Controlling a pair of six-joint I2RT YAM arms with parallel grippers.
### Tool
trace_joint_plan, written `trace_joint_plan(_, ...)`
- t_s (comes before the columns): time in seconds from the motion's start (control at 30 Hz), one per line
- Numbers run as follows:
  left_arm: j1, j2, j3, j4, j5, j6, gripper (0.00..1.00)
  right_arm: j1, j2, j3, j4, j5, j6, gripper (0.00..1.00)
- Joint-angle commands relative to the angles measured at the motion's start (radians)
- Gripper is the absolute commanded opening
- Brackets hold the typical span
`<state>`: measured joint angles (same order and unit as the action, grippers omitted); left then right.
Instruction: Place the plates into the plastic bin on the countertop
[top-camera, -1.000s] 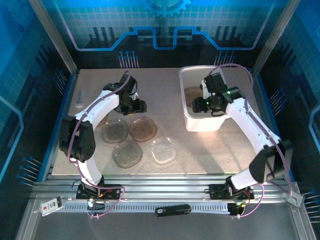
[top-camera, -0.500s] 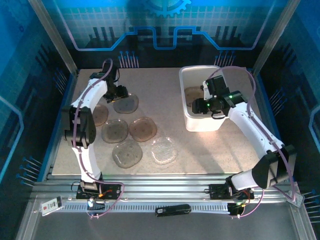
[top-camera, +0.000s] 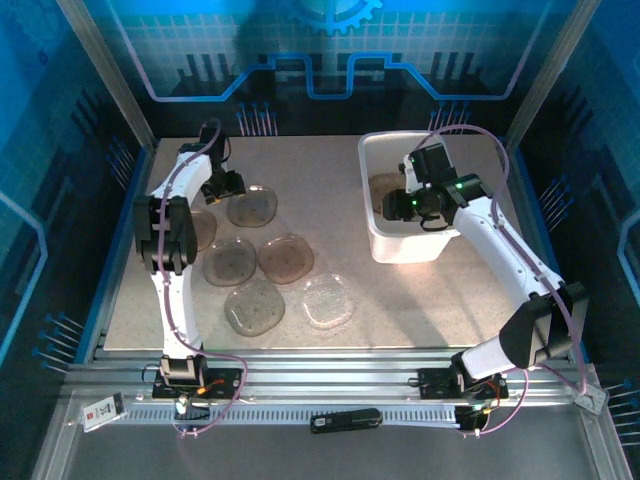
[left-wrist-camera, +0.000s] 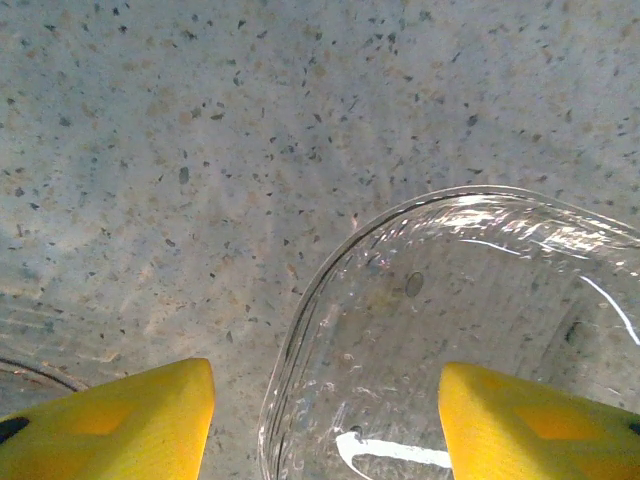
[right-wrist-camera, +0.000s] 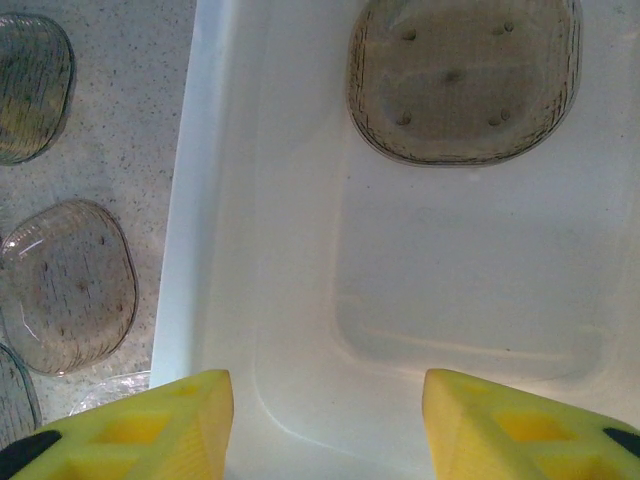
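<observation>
Hovering low over the table (top-camera: 330, 170), the left claw (left-wrist-camera: 325, 390) stands spread, with a clear plate (left-wrist-camera: 450, 330) lying so its rim falls between the fingers (left-wrist-camera: 120, 420). The right claw (right-wrist-camera: 325, 395) (also spread, gripping nothing) hangs over the plastic bin (right-wrist-camera: 215, 200), where one smoky plate (right-wrist-camera: 465, 80) lies flat. Five more plates (top-camera: 286, 258) lie on the table, outside the bin.

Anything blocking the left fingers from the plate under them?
Nothing visible. The left fingers stand open above the clear plate, and its rim lies between them on the countertop.
</observation>
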<state>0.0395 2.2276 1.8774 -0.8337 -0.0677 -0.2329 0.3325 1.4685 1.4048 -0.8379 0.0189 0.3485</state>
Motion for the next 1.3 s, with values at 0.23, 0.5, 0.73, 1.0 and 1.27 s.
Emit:
trace_joint_plan(0.23,0.003,0.062,0.013,-0.009,0.059,0.014,0.58,-0.007,0.032,0.051,-0.02,-0.002,0.01,0.52)
trace_joint_plan(0.5,-0.006,0.068,-0.009,0.005,0.082,0.004,0.51,-0.008,0.024,0.04,-0.012,-0.005,0.023,0.5)
trace_joint_plan(0.73,-0.01,0.084,-0.01,-0.005,0.088,0.003,0.35,-0.007,0.014,0.027,-0.007,-0.002,0.022,0.5)
trace_joint_plan(1.0,-0.015,0.07,-0.025,-0.004,0.097,0.01,0.19,-0.007,0.003,0.008,0.008,-0.003,0.026,0.48)
trace_joint_plan(1.27,-0.016,0.017,-0.098,0.044,0.138,0.015,0.12,-0.008,-0.009,0.0,0.016,-0.004,0.026,0.48)
